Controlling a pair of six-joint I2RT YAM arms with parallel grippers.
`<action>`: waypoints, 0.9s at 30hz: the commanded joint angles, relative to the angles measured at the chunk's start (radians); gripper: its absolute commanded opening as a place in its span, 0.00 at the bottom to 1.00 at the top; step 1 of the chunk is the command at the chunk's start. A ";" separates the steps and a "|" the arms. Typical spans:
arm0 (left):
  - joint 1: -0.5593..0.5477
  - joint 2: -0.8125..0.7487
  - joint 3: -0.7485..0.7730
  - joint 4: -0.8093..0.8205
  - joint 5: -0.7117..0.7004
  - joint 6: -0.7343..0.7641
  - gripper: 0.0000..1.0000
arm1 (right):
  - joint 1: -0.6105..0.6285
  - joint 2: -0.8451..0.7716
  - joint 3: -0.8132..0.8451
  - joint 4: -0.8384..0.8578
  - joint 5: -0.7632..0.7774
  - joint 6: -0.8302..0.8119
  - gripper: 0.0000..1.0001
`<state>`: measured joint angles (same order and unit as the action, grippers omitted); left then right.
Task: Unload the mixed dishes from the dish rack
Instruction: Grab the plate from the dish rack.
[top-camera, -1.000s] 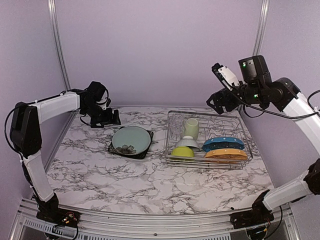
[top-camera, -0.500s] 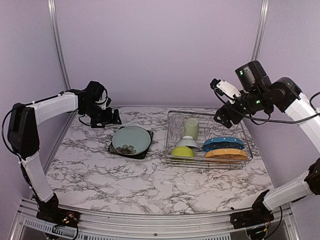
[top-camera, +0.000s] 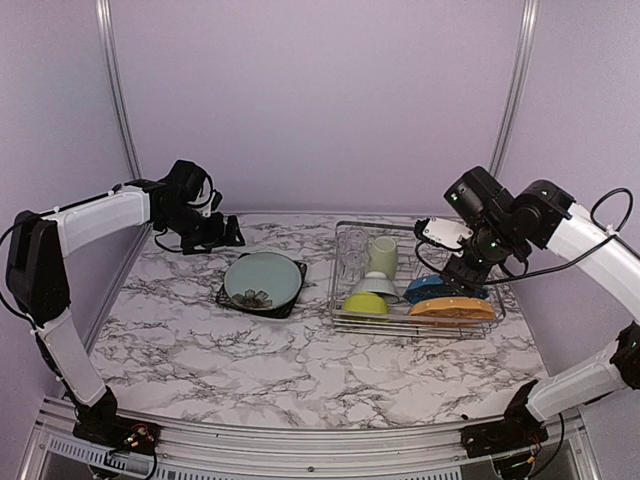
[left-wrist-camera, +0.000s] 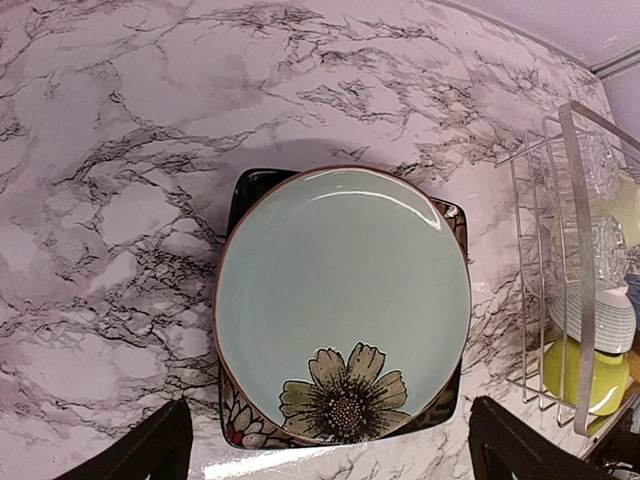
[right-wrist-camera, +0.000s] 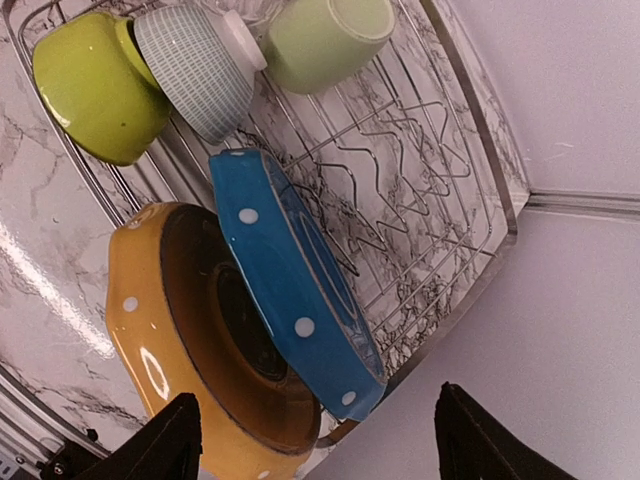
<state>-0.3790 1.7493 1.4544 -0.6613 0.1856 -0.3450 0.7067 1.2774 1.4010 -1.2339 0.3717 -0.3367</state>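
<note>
Room for a hand is left over the bare wires at the back right of the dish rack (right-wrist-camera: 400, 190). The front right is filled by the blue plate (right-wrist-camera: 290, 290) and orange dotted plate (right-wrist-camera: 140, 330), stood close together. The left side is blocked by the lime green bowl (right-wrist-camera: 90, 85), small white bowl (right-wrist-camera: 195, 70) and pale green mug (right-wrist-camera: 320, 40).

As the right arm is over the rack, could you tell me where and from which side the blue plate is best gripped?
Probably by its upper rim, from straight above. The blue plate stands on edge in the dish rack, close beside the orange dotted plate, so only that top edge is free on both faces for the closing right gripper.
</note>
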 joint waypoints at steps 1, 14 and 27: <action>-0.005 -0.034 -0.016 0.044 0.027 -0.020 0.99 | 0.008 -0.020 -0.038 0.032 0.058 -0.072 0.75; -0.008 -0.026 -0.011 0.066 0.044 -0.040 0.99 | 0.005 0.012 -0.169 0.169 0.173 -0.221 0.59; -0.009 -0.003 0.001 0.089 0.061 -0.037 0.99 | -0.086 0.064 -0.250 0.277 0.069 -0.362 0.52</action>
<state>-0.3847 1.7462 1.4532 -0.6025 0.2317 -0.3820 0.6430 1.3247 1.1702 -0.9951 0.5003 -0.6323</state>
